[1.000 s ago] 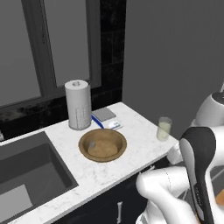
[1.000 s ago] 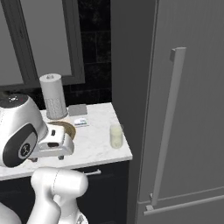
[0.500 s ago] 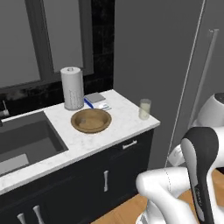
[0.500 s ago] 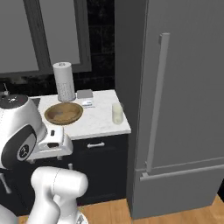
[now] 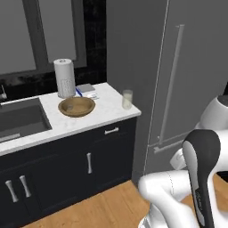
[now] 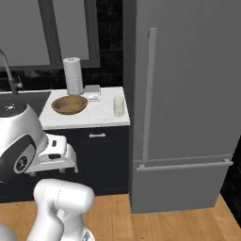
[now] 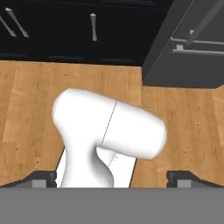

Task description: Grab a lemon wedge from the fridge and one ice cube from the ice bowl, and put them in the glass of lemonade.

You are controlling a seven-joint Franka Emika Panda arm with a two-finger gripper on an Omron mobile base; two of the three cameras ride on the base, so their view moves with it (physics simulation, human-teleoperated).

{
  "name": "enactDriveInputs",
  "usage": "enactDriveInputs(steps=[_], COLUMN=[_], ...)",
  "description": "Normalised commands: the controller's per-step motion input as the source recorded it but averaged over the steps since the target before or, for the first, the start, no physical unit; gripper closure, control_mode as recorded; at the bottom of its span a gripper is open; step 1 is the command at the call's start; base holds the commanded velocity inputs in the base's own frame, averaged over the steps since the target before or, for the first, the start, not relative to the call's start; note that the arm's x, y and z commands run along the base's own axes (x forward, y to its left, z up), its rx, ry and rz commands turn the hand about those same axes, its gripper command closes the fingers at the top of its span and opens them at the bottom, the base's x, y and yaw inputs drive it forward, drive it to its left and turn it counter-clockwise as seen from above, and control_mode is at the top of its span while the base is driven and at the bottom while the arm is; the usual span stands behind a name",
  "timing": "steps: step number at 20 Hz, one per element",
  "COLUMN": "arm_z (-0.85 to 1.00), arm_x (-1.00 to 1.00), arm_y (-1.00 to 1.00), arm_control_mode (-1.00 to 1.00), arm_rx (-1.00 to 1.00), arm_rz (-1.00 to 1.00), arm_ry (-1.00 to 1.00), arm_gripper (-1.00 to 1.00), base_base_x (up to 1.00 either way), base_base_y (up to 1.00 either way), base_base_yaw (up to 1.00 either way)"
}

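Note:
The fridge (image 5: 196, 67) stands closed to the right of the counter, its long bar handle (image 5: 171, 89) upright; the same fridge (image 6: 188, 94) fills the right base view's right half. The lemon wedge is hidden. On the white counter sit the brown ice bowl (image 5: 76, 107) (image 6: 69, 104) and, near the counter's fridge-side end, the glass of lemonade (image 5: 128, 99) (image 6: 118, 106). I cannot make out an ice cube in the bowl. My gripper (image 7: 113, 178) is open, fingertips (image 7: 41, 177) wide apart, pointing down at the wooden floor far from the counter, with nothing between them.
A paper towel roll (image 5: 64, 78) stands behind the bowl, a small flat box (image 5: 87, 89) beside it. The dark sink (image 5: 18, 120) lies left, with a faucet (image 6: 9, 70). Dark navy cabinets (image 5: 89, 164) run under the counter. Wooden floor (image 7: 26, 109) spreads before them.
The whole picture has shifted: the base has backed away from the counter and turned toward the fridge, so cabinets and floor now show. The gripper stays open.

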Motion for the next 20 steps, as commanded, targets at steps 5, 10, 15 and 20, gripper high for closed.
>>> enactDriveInputs(steps=[5, 10, 15, 20], arm_z=[0.00, 0.00, 0.00, 0.00], arm_x=[0.00, 0.00, 0.00, 0.00], arm_y=[0.00, 0.00, 0.00, 0.00], arm_control_mode=[1.00, 1.00, 1.00, 1.00], arm_rx=[0.00, 0.00, 0.00, 0.00], arm_rz=[0.00, 0.00, 0.00, 0.00], arm_ry=[0.00, 0.00, 0.00, 0.00], arm_gripper=[-1.00, -1.00, -1.00, -1.00], base_base_x=[-0.11, -0.04, -0.14, -0.47], base_base_y=[-1.00, -0.86, -0.38, -0.03], base_base_yaw=[0.30, 0.27, 0.22, 0.14])
